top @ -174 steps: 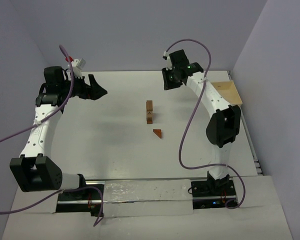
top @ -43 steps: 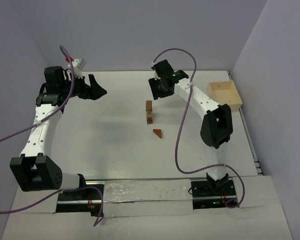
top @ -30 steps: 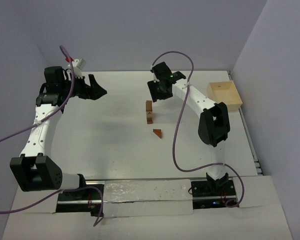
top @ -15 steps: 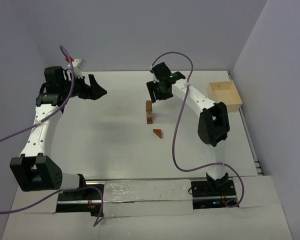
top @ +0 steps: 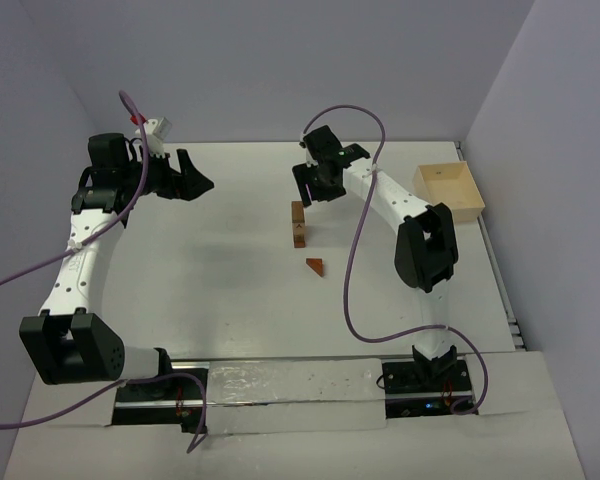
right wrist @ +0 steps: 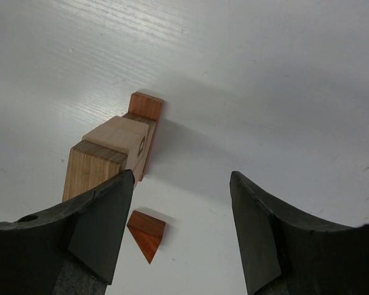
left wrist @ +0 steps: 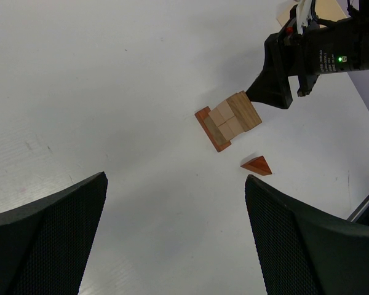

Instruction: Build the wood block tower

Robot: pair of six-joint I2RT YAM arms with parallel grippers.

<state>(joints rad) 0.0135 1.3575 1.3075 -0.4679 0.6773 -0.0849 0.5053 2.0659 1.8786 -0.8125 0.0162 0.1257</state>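
The wood block tower (top: 298, 224) stands mid-table: a reddish base with tan blocks stacked on it, also in the left wrist view (left wrist: 229, 119) and the right wrist view (right wrist: 114, 149). A reddish-brown triangular wedge (top: 315, 265) lies loose on the table just in front of it, seen too in the left wrist view (left wrist: 256, 165) and the right wrist view (right wrist: 147, 233). My right gripper (top: 313, 188) is open and empty, hovering just behind and right of the tower. My left gripper (top: 195, 182) is open and empty at the far left, well away from the blocks.
A pale wooden square box (top: 448, 190) sits at the far right of the table. The white table (top: 210, 290) is walled by grey panels on three sides. Purple cables hang from both arms.
My right gripper has moved a little left to just behind the tower over the last seconds. The left arm, the tower and the wedge have not moved.
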